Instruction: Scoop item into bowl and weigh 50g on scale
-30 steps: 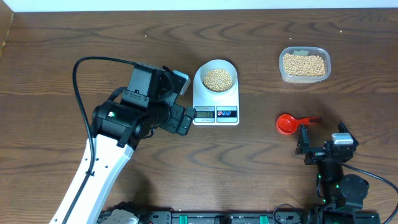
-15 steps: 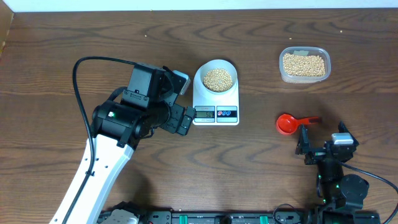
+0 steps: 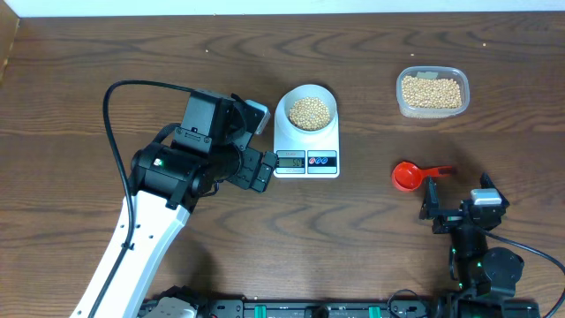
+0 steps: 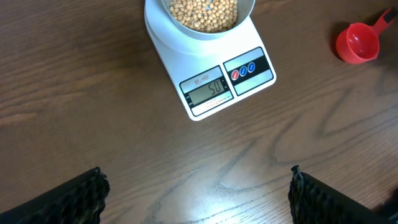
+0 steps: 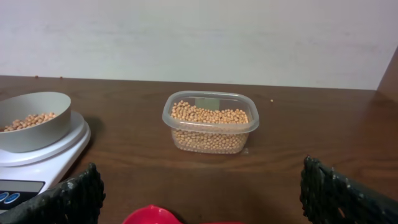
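Left tool [image 3: 262,168] is spread and empty just beside the scale [image 3: 305,148] from overhead, and my right tool [image 3: 432,205] is spread near the scoop [image 3: 408,176]. My left wrist view shows the bowl [image 4: 247,15] of beans [image 4: 204,12] on the scale, display [image 4: 208,89] reading 50. My right wrist view shows the tub [image 5: 211,121] well apart. I judge that bumping the scale as I pull away could shift the reading.

The whole table [image 3: 88,53] is seen straight down from overhead. The scale [image 4: 211,87] is viewed closely from above by the left wrist and caught low, side-on, by the right wrist, faced toward the wall [image 5: 199,37].
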Robot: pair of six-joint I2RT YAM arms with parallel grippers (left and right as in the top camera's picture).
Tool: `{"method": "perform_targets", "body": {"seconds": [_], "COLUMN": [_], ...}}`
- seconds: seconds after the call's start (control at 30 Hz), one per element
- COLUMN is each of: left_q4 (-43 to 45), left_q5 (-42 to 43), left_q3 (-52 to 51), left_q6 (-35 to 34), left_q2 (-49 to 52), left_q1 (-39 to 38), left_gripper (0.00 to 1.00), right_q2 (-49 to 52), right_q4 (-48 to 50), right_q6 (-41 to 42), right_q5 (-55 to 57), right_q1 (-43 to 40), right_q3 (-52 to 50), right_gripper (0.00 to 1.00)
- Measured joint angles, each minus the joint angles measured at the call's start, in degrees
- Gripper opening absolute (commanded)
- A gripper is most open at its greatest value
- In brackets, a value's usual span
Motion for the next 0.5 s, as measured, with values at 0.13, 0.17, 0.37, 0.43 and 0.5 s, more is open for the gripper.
{"method": "perform_targets", "body": {"seconds": [0.13, 0.17, 0.37, 0.43, 0.5], "left_q4": [-0.22, -0.68, 1.09, 3.08, 6.45], "left_q5": [0.00, -0.02, -0.02, 0.00, -0.02], "left_q3": [0.00, 0.00, -0.13, -0.44, -1.53], "left_q6": [-0.02, -0.02, -0.02, -0.02, -0.02], "left_q2": [0.00, 0.00, -3.32, -7.45, -12.57], "left_q1": [0.00, 0.00, 0.00, 0.04, 0.07], "left_gripper": [0.95, 0.95, 0.95, 0.95, 0.95], "right_q2": [0.02, 0.00, 0.02, 0.02, 0.00], "right_q4": [0.00, 0.00, 0.00, 0.00, 0.00], "right_q6": [0.00, 0.00, 0.00, 0.00, 0.00], "right_q5": [0.00, 0.00, 0.00, 0.00, 0.00], "right_q1": [0.00, 0.00, 0.00, 0.00, 0.00], "right_q3": [0.00, 0.00, 0.00, 0.00, 0.00], "right_gripper": [0.99, 0.99, 0.99, 0.99, 0.99]}}
